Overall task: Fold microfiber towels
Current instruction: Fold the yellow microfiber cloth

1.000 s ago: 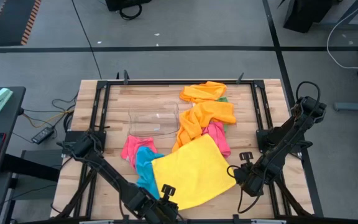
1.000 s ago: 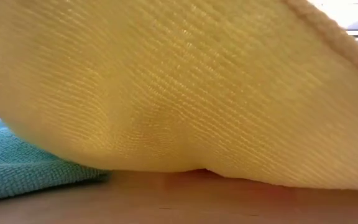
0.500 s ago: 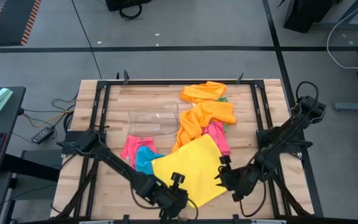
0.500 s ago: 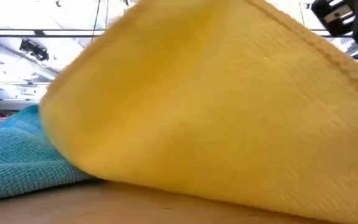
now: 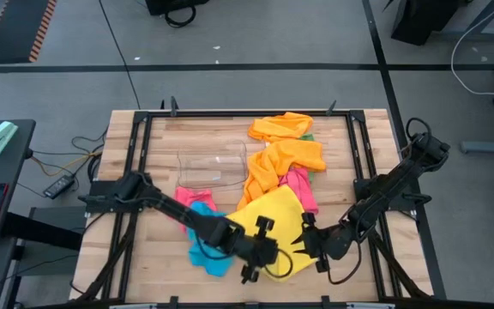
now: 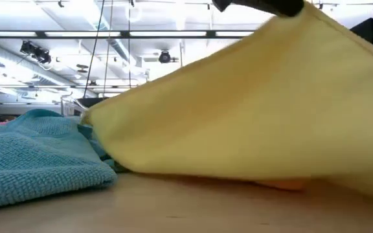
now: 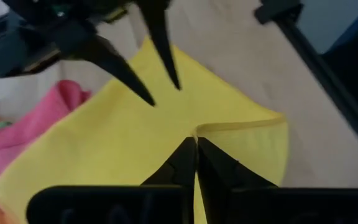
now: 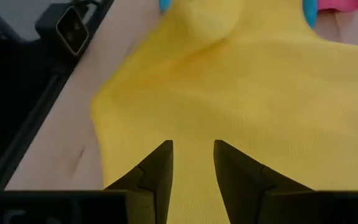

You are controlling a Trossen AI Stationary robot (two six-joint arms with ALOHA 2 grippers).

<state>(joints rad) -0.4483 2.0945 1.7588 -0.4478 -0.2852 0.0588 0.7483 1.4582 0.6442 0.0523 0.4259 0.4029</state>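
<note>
You have the bright yellow square microfiber towel (image 5: 273, 225) at the near middle of the wooden desk (image 5: 170, 146), its corners pointing away toward the orange cloths (image 5: 286, 154) and back at you, so no long axis shows. Your left pincer (image 7: 196, 144) is pressed together on the towel's near edge, lifting it. Your right pincer (image 8: 192, 152) hangs partly spread just above the fabric. A blue cloth (image 5: 202, 225) lies beside it.

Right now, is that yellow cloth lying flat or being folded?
Being folded, about halfway. The yellow cloth has its near edge lifted off the table, pinched in the left fingers, and it slopes up like a tent in the low view.
</note>
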